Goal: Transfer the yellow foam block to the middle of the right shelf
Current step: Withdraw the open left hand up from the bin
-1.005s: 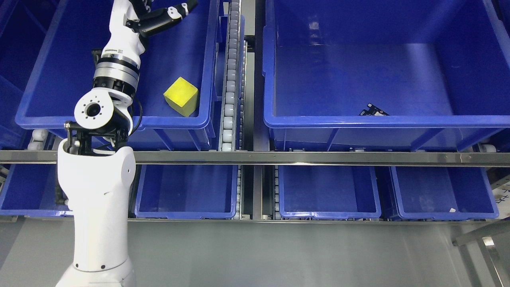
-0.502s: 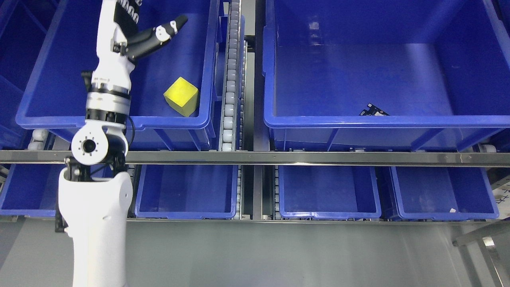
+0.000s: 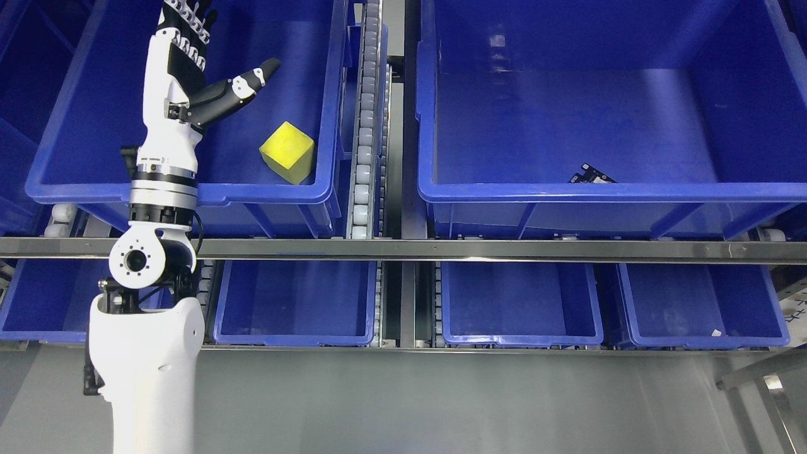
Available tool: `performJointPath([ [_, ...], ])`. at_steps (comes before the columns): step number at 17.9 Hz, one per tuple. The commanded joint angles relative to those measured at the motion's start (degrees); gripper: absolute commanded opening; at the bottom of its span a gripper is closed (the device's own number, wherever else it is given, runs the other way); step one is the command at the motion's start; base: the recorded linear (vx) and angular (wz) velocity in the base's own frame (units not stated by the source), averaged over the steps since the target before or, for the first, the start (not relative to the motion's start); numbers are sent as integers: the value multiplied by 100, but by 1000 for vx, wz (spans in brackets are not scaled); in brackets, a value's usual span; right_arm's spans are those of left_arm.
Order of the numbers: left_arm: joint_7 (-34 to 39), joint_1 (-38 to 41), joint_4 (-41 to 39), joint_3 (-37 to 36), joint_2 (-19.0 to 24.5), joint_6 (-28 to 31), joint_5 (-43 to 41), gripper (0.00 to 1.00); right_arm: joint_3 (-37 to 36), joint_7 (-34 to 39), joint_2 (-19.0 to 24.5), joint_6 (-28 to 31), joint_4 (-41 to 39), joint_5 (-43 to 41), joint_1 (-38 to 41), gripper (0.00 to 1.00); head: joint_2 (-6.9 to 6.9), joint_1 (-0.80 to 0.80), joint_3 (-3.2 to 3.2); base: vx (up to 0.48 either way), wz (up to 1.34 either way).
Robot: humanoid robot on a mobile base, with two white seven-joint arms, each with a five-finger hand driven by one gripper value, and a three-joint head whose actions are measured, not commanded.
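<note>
A yellow foam block [image 3: 287,152] lies in the near right corner of the big blue bin [image 3: 189,192] on the left side of the middle shelf. My left hand [image 3: 208,69] hangs over that bin, up and to the left of the block, fingers spread and empty, the thumb [image 3: 236,91] sticking out to the right. It does not touch the block. The large blue bin [image 3: 605,192] on the right of the same shelf holds only a small dark part [image 3: 591,174] near its front wall. My right arm does not show.
A roller conveyor strip [image 3: 362,126] runs between the two big bins. A metal rail [image 3: 441,250] crosses the picture in front of them. Below it stand several smaller blue bins [image 3: 520,302]. Grey floor lies at the bottom, with a metal frame [image 3: 763,384] at the lower right.
My left arm has drawn back toward the lower left, the elbow dropping. The hand has come down and nearer, from the bin's far end to just above left of the block. The block has not moved.
</note>
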Motion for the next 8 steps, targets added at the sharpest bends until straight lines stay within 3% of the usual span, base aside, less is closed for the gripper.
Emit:
performJointPath([
  [1, 16, -149, -41, 100, 100, 217, -1, 100, 0, 3, -100, 3, -100, 0, -17, 100, 0, 0, 0, 0, 0],
  [8, 16, -141, -32, 99, 100, 252, -1, 100, 0, 3, -100, 3, -100, -9, -9, 100, 0, 0, 0, 0, 0],
])
